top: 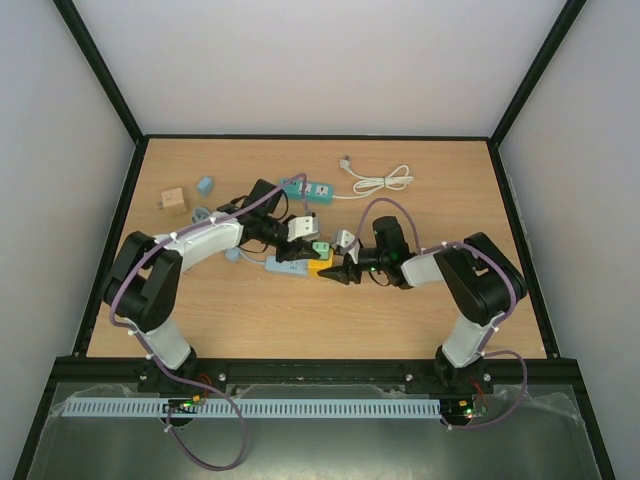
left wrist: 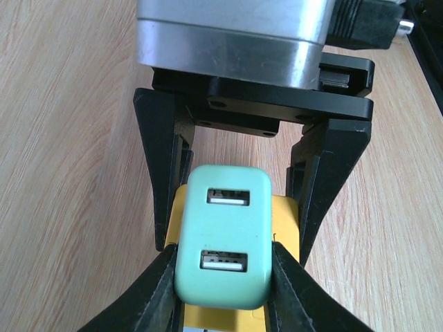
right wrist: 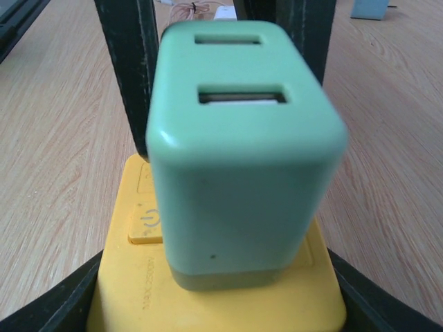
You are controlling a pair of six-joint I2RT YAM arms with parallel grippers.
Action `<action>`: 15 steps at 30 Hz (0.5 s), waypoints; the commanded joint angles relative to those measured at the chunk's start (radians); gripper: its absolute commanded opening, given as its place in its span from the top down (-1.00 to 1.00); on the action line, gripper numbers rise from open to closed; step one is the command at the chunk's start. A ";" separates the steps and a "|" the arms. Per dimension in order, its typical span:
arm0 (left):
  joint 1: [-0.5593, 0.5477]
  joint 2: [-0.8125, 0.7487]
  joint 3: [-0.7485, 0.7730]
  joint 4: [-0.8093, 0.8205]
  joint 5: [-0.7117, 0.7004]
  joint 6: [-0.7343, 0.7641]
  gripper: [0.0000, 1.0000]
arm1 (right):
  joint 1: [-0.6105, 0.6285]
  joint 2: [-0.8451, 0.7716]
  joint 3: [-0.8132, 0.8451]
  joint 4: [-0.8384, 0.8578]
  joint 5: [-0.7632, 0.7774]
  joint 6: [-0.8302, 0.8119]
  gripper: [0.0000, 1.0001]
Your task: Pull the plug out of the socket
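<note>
While clamping the plug point(right wrist: 242, 173) with the left gripper point(left wrist: 223, 252), closed narrow on the green sides, pull straight up along the prongs, never sideways. Seated fully at present, flush on the yellow socket point(right wrist: 131, 277), near the middle of the surface point(top: 250, 320) in the top view. Brace with the right gripper point(right wrist: 216, 294), shut on the socket's flanks from the opposite side, pressing it flat against the lift; otherwise likely to ride up with the plug. Grip low on the plug body, well below the two USB ports point(left wrist: 228, 196) on top, to cut any rocking. Stay off the power button point(right wrist: 147, 223) at 9 o'clock of the plug in the right wrist view. Expect a stiff start and a sudden release, judging by the snug fit: raise slowly, then stop just above the socket once free. Watch the two sets of fingers point(left wrist: 159, 173), standing just beside each other around the plug; lift without knocking them. Leave alone the teal strip point(top: 305, 188) at 12 o'clock of the socket and the white cable point(top: 385, 182) at 1 o'clock.
</note>
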 commanded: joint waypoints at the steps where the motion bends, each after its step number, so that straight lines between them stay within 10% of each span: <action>1: 0.005 -0.076 0.021 0.015 0.073 0.046 0.68 | 0.008 0.033 0.020 -0.085 0.023 -0.013 0.97; 15: 0.070 -0.098 0.039 0.022 0.137 0.009 0.69 | 0.017 0.046 0.030 -0.099 0.038 -0.010 0.97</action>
